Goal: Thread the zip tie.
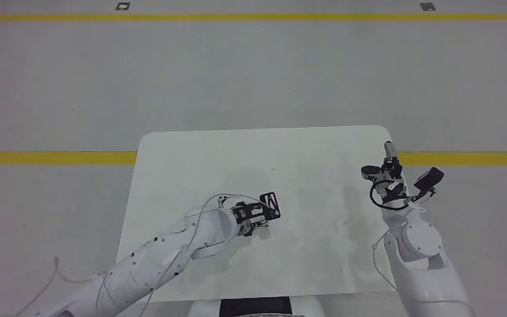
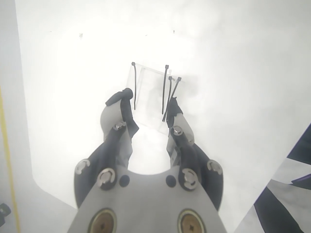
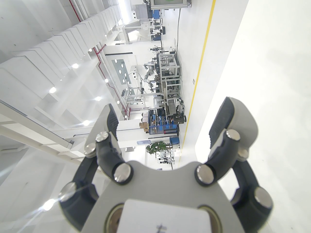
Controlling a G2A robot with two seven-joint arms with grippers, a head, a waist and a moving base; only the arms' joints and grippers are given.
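Zip ties [image 2: 135,86], four black strands, lie on a clear flat tray [image 2: 150,81] near the middle of the table [image 1: 317,261]; one lies apart at one side and three are bunched at the other, all with their heads pointing away from the left tool [image 2: 150,98]. That tool hangs just above them, its fingers [image 2: 125,96] partly open to either side of the tray and gripping nothing. By the table's right edge the right tool [image 3: 167,110] is raised and faces out toward the room, wide open and empty.
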